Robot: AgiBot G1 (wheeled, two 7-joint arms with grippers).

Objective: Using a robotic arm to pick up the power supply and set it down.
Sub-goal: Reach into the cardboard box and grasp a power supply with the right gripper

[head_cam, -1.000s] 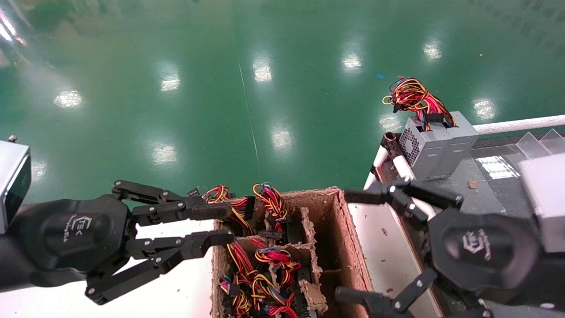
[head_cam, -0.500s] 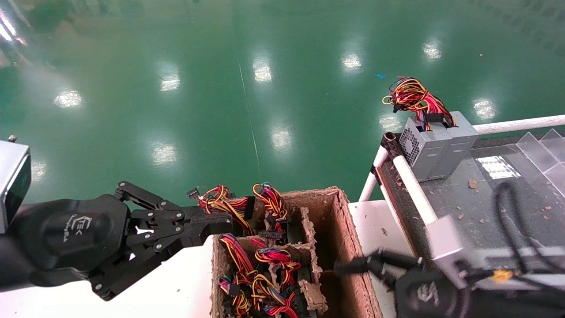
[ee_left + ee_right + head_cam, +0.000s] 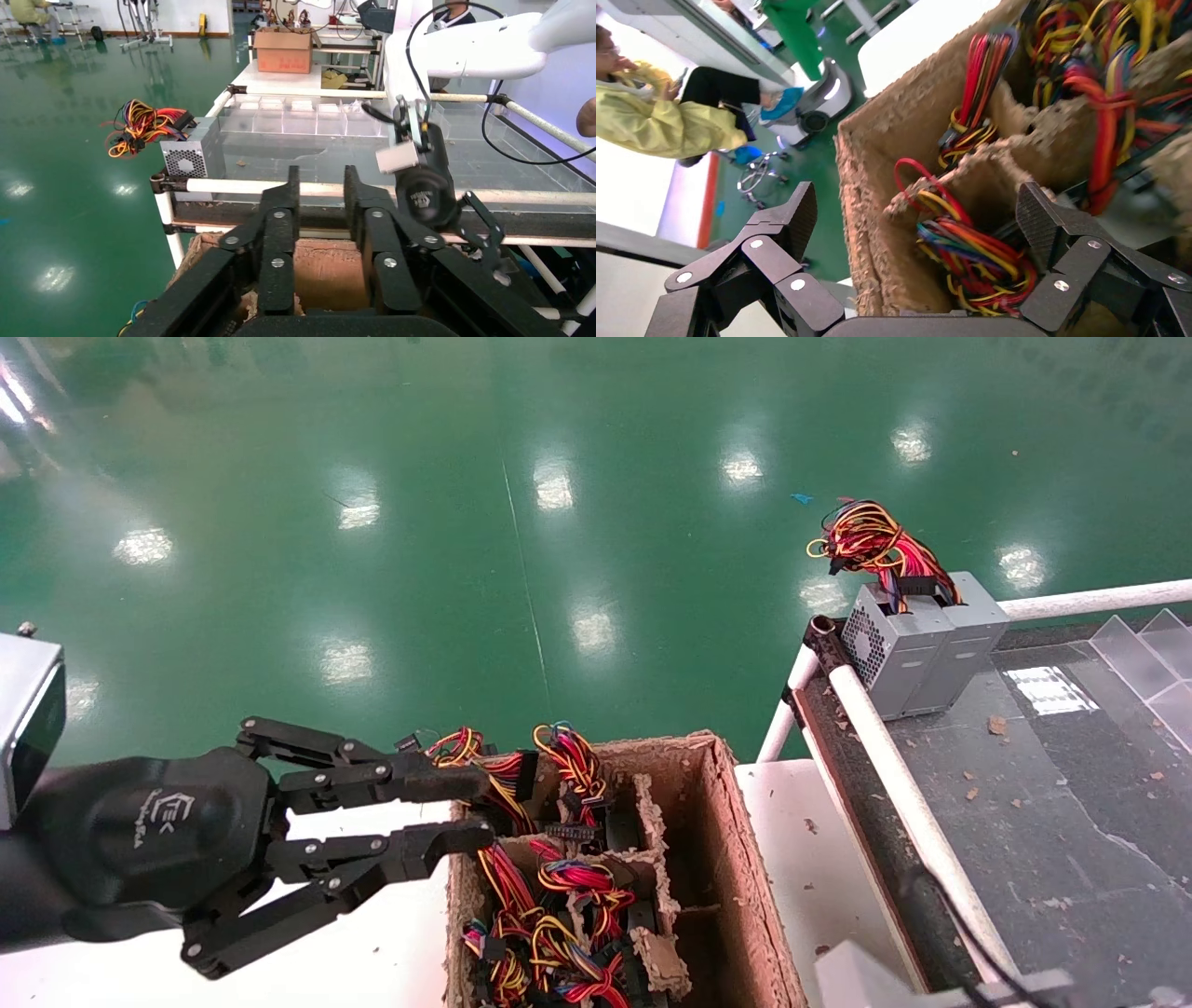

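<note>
**Room and surroundings**

Floor (image 3: 521, 523): glossy green, with rows of bright ceiling-light reflections; a thin pale line runs across it and a small blue scrap (image 3: 802, 498) lies on it. A dark grey bench top (image 3: 1043, 784), speckled with small debris, has a white tube rail (image 3: 894, 775) along its near edge and another along its far edge. Clear plastic dividers (image 3: 1150, 645) stand at its far side. Beside it sits a white table surface (image 3: 810, 868). In the left wrist view, a brown cardboard carton (image 3: 284, 50) rests on a far white table, and a white wall (image 3: 183, 10) closes the back of the room. A person in a yellow jacket (image 3: 663, 119) shows in the right wrist view.
</note>
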